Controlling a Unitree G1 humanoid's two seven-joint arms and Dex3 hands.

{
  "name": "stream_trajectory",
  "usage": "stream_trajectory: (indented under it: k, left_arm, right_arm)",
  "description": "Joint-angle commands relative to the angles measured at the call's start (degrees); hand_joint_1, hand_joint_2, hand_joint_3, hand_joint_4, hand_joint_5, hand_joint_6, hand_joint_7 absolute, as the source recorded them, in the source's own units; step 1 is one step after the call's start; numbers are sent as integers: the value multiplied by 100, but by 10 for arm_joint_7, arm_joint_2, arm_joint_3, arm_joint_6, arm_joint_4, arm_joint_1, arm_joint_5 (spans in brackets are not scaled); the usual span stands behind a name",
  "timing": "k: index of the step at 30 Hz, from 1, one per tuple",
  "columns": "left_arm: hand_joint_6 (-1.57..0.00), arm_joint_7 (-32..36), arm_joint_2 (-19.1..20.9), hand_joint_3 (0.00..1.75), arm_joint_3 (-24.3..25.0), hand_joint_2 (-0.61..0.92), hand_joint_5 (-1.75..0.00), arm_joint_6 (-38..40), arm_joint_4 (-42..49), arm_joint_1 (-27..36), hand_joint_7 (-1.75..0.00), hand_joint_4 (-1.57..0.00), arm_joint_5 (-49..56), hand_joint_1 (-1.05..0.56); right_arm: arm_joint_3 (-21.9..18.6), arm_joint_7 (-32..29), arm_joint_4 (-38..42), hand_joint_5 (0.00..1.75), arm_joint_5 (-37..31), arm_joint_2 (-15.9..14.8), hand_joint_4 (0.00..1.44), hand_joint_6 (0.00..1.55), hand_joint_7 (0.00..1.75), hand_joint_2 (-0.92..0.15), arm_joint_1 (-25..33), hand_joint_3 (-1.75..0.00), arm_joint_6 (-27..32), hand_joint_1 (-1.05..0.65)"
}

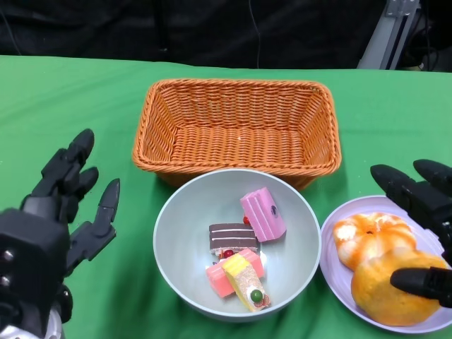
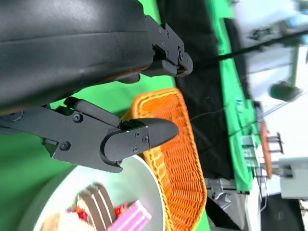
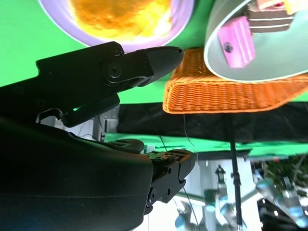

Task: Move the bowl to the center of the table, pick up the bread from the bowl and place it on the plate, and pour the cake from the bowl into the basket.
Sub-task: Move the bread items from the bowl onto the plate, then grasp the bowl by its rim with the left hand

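Head view | bowl (image 1: 185,282) sitting mid-worktop, touching basket (image 1: 236,123), carrying loose cake pieces (image 1: 240,254) | likely rigid, smooth, slippery: gripping rim advised | left hand (image 1: 67,212) and right hand (image 1: 424,233) fingers spreading wide, holding nothing.

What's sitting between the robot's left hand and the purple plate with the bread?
The grey bowl holding cake pieces lies between the left hand and the plate, as the head view shows.

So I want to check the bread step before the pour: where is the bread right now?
In the head view both bread pieces lie on the purple plate at the lower right, right of the bowl, with the right hand over them.
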Motion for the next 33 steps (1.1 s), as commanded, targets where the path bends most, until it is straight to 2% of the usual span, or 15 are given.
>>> stream_trajectory:
  k: [1,2,3,7,11,16,20,23,26,32,33]
  left_arm:
    - [-31,-13,26,49,-5,92,-84,-81,19,11,-2,-1,28,-52]
    - [-31,-17,32,48,-5,92,-87,-101,24,11,-2,-1,34,-54]
    - [-31,-19,38,48,-4,92,-87,-117,29,11,-2,0,40,-56]
    - [-31,-22,44,47,-3,92,-88,-146,41,10,-2,0,48,-56]
    - [-37,-63,92,46,5,92,-90,-226,69,5,-5,-1,51,-50]
    - [-37,-90,125,38,1,92,-94,-298,93,7,-5,0,61,-55]
    - [-35,-117,164,37,-3,92,-85,-388,136,-11,-4,0,73,-52]
    - [-36,-123,178,33,-5,92,-83,-438,165,-25,-5,0,84,-50]
    - [-38,-123,191,27,-9,92,-90,-487,193,-43,-7,0,102,-49]
    - [-40,-142,228,19,-20,92,-90,-572,240,-71,-8,0,123,-48]
    - [-40,-146,234,18,-21,92,-90,-583,246,-75,-8,0,126,-48]
  right_arm:
    - [-6,-42,14,36,9,15,18,24,8,-92,10,-14,-24,-55]
    - [-7,-52,18,59,13,20,7,24,8,-92,12,-15,-32,-55]
    - [-8,-60,21,69,16,24,4,25,9,-92,13,-14,-38,-54]
    - [-10,-72,28,80,21,28,0,27,10,-92,14,-14,-50,-52]
    - [-10,-132,55,88,37,50,14,42,18,-92,14,-12,-99,-47]
    - [-11,-178,78,94,29,61,29,56,26,-92,11,-17,-133,-47]
    - [-3,-211,102,96,54,74,43,68,33,-92,8,-15,-173,-43]
    - [4,-215,119,99,80,77,50,72,36,-92,3,-15,-207,-42]
    - [17,-209,133,105,114,86,56,76,39,-92,-3,-16,-233,-39]
    - [48,-175,115,122,188,115,64,75,64,-89,3,-18,-233,-29]
    - [52,-170,110,126,199,121,65,73,75,-83,6,-30,-228,-26]
